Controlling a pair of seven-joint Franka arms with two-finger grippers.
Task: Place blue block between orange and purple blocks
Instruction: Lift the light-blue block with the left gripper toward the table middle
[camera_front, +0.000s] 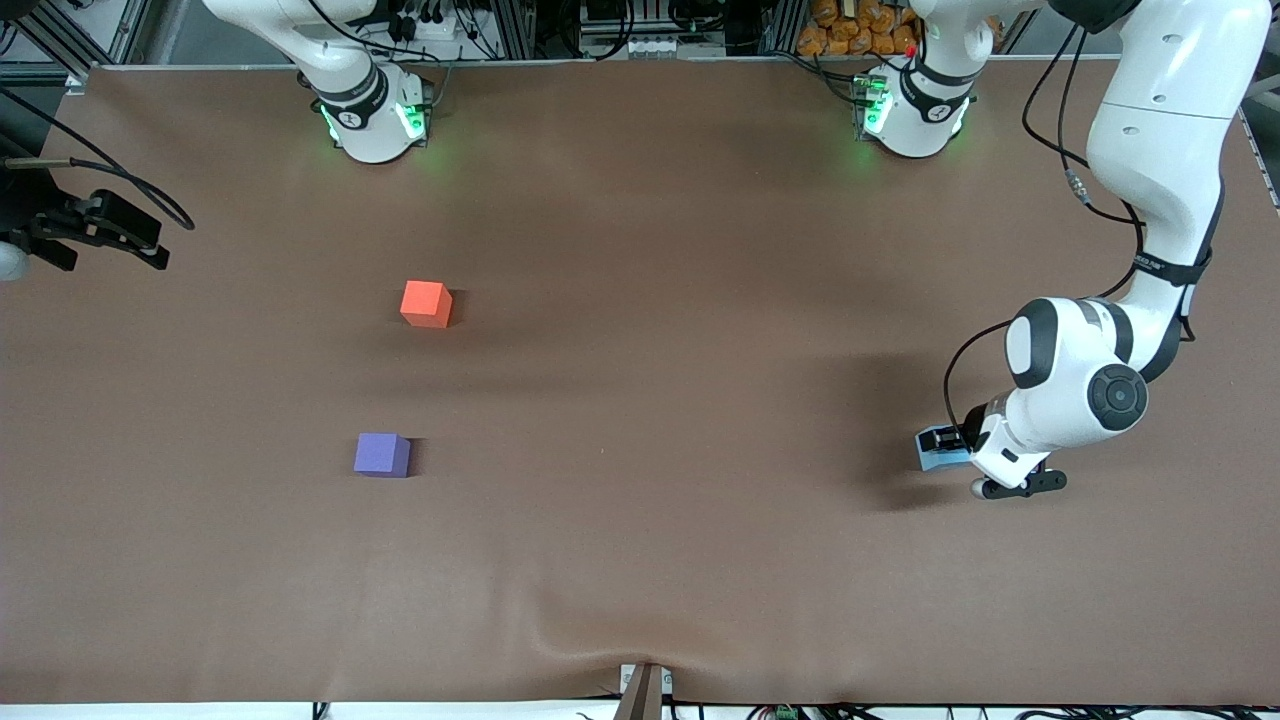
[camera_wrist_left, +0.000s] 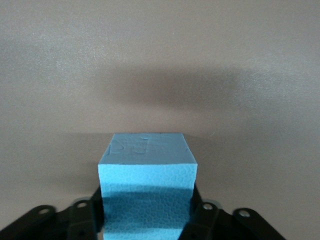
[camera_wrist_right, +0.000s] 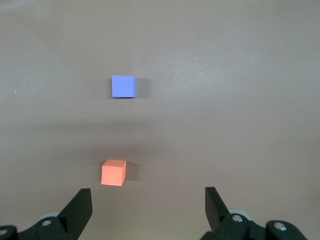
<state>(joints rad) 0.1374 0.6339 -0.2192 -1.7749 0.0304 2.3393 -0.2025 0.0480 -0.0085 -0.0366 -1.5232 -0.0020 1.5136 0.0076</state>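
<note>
The blue block (camera_front: 938, 460) is between the fingers of my left gripper (camera_front: 948, 446), low at the table near the left arm's end. In the left wrist view the black fingers (camera_wrist_left: 85, 215) are on both sides of the blue block (camera_wrist_left: 146, 175), and my left gripper (camera_wrist_left: 146, 220) is closing on it. The orange block (camera_front: 425, 303) and the purple block (camera_front: 381, 454) sit apart toward the right arm's end, with the purple one nearer the front camera. My right gripper (camera_wrist_right: 147, 212) is open and empty, high over the table, with the orange block (camera_wrist_right: 113, 172) and the purple block (camera_wrist_right: 123, 86) below it.
The brown table cover (camera_front: 660, 400) has a wrinkle at its front edge (camera_front: 600, 630). My right gripper (camera_front: 95, 230) sticks in at the right arm's end of the table. The arm bases (camera_front: 372, 115) stand along the back edge.
</note>
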